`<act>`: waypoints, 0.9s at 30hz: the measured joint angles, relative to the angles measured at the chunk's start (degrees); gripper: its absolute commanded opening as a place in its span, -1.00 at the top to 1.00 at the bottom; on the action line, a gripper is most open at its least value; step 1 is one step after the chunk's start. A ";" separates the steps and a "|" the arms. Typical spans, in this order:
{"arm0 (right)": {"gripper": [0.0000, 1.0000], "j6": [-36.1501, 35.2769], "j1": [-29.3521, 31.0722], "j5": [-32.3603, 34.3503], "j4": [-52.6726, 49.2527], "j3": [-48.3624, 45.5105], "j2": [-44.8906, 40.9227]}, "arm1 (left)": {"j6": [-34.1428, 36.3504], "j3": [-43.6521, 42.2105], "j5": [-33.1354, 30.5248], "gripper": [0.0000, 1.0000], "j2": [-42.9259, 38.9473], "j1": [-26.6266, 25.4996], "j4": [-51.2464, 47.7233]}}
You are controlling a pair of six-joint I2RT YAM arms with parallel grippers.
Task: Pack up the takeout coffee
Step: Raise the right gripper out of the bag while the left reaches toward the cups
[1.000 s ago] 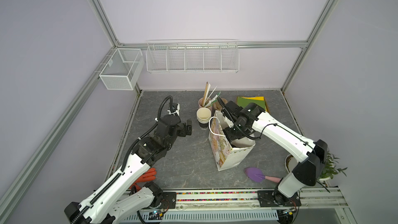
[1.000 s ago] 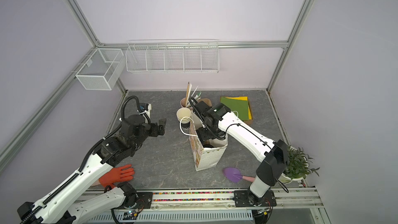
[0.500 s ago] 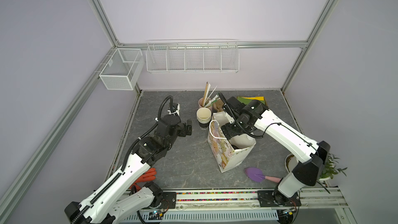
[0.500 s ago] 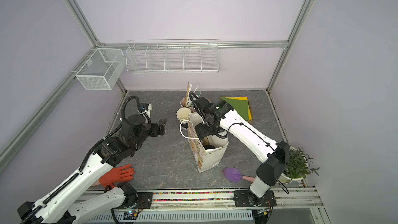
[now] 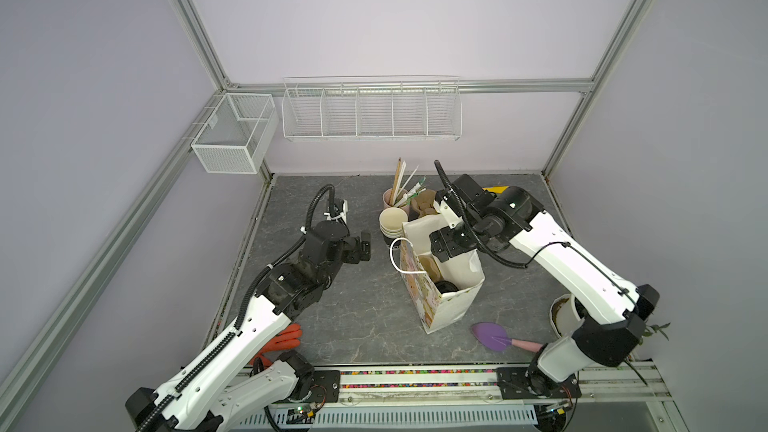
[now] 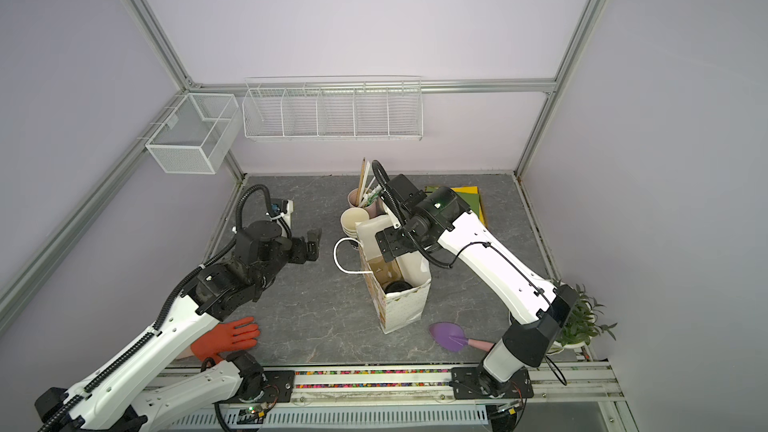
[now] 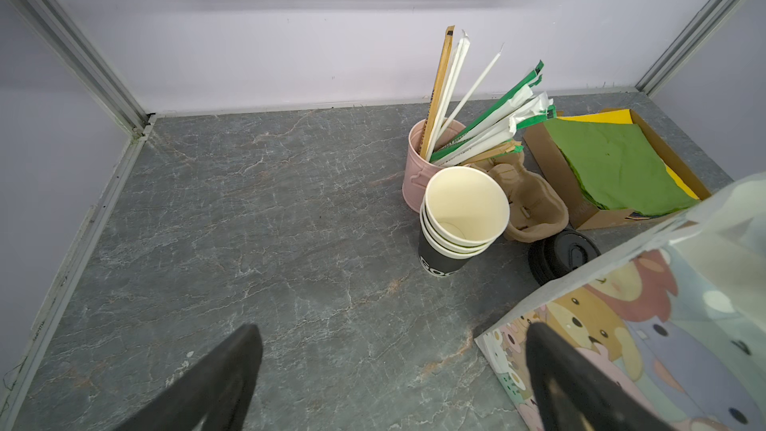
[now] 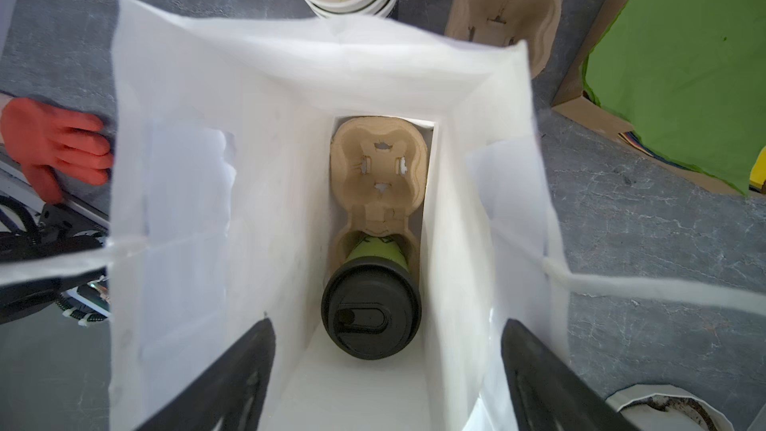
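The takeout coffee (image 8: 371, 317), a green cup with a black lid, stands inside the white cartoon-print paper bag (image 8: 290, 89), seated in one socket of a brown cardboard carrier (image 8: 379, 159). In both top views only its lid (image 5: 444, 286) (image 6: 397, 285) shows through the bag's mouth. My right gripper (image 8: 387, 321) (image 5: 453, 243) hangs open above the bag's mouth, holding nothing, with the cup below and between its fingers. My left gripper (image 7: 396, 327) (image 5: 365, 245) is open and empty, high over the table just left of the bag (image 7: 642, 325).
Behind the bag stand a stack of cream-lined cups (image 7: 464, 209), a pink cup of straws (image 7: 418, 172), a spare carrier (image 7: 530, 201), black lids (image 7: 563, 254) and a box of green napkins (image 7: 613, 167). An orange glove (image 6: 226, 336), purple trowel (image 5: 494, 336) and plant pot (image 6: 577, 322) lie near the front.
My right gripper has risen from inside the bag to just above its mouth, jaws still open, and the cup stays in the bag. The left arm has not moved.
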 measured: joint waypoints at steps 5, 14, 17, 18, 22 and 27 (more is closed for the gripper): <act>-0.76 -1.51 0.00 -0.70 2.75 0.55 -6.29 | -0.59 0.00 0.61 -0.98 0.04 0.57 0.02; -0.76 -2.99 -0.50 -1.40 12.00 -6.51 -23.06 | -9.62 9.70 10.34 -0.97 10.45 7.85 -2.54; -0.76 -3.04 -1.11 -1.38 13.40 -9.99 -24.83 | -12.17 12.96 12.98 -0.94 14.34 7.93 -2.01; -0.77 -3.13 -1.33 -1.40 13.70 -10.97 -24.85 | -12.83 14.19 13.62 -0.91 16.04 7.91 -1.73; -0.76 -3.23 -2.14 -1.40 14.36 -13.70 -25.16 | -13.51 20.96 15.37 -0.85 25.11 7.98 0.35; -0.76 -4.07 -2.67 -1.49 15.96 -16.46 -29.33 | -12.00 29.53 16.63 -0.82 37.77 8.68 4.26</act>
